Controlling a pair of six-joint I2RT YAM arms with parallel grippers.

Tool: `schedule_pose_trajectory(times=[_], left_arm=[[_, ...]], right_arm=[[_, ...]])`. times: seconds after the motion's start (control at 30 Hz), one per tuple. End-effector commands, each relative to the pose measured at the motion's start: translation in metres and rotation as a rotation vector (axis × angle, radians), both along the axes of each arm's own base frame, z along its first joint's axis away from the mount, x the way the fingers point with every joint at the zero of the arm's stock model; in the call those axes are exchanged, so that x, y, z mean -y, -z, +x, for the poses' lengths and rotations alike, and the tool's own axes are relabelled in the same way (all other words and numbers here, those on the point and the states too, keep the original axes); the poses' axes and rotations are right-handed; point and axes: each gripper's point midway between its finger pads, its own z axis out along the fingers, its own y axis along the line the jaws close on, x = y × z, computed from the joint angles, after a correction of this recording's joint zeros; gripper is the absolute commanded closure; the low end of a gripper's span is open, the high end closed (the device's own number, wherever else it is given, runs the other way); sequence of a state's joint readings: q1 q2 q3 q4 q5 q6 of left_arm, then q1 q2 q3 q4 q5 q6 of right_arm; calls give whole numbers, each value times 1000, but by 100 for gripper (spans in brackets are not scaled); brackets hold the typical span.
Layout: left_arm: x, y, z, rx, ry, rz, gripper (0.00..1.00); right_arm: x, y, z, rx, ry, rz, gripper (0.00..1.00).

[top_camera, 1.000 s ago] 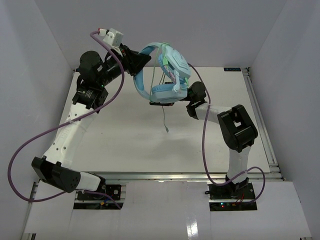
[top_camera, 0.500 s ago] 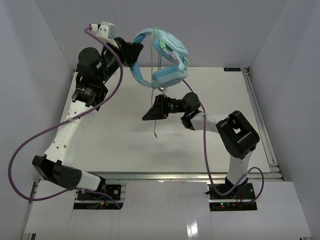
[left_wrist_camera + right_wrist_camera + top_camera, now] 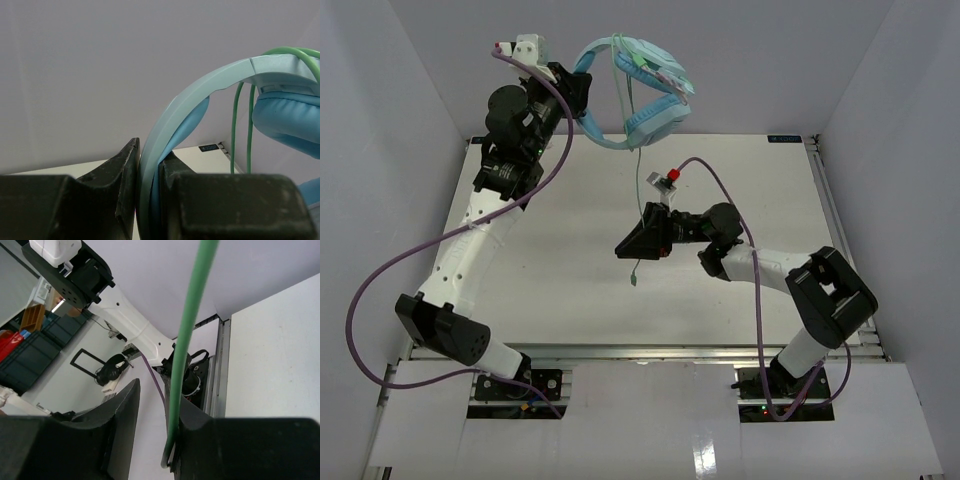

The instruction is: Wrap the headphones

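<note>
The light blue headphones [image 3: 655, 105] hang in the air above the table's back edge. My left gripper [image 3: 582, 100] is shut on their headband [image 3: 200, 95], which sits clamped between my two fingers [image 3: 149, 170]. The thin green cable [image 3: 638, 175] loops over the earcups [image 3: 287, 115] and drops down to its plug [image 3: 634, 281] well above the table. My right gripper [image 3: 625, 247] is open near the cable's lower end. In the right wrist view the cable [image 3: 192, 315] lies against one finger, with a gap to the other [image 3: 152, 410].
The white table [image 3: 550, 250] lies below, with a metal rail [image 3: 835, 230] along its right edge. White walls close in at the back and both sides. Purple arm cables [image 3: 380, 290] [image 3: 760, 310] loop at the left and near the right arm.
My left arm raised the headphones higher and toward the back. My right gripper moved toward the near edge, and the plug swung with it.
</note>
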State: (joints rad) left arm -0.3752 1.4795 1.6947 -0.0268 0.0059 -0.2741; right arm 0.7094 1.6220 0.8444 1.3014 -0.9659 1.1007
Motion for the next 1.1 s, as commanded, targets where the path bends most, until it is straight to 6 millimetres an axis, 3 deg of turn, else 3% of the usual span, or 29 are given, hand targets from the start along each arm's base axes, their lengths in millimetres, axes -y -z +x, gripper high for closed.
schedule_pose_trajectory(times=[0.0,0.37,0.6,0.9,0.97,1.07], left_arm=[[-20,-48,-8,113,-80,-114,100],[-28,-43,13,103,-169,-101,100],[-31,-29,36,63,-229,-66,100],[-30,28,67,-34,-281,52,100],[-31,37,69,-46,-286,81,100],[-28,55,74,-71,-280,128,100]], right_arm=[[15,-48,-18,296,50,230,67],[22,-54,-26,325,77,233,67],[21,-54,-26,335,79,214,70],[9,-45,-11,368,89,77,87],[5,-31,-3,364,97,-6,90],[0,-32,15,477,153,-70,92]])
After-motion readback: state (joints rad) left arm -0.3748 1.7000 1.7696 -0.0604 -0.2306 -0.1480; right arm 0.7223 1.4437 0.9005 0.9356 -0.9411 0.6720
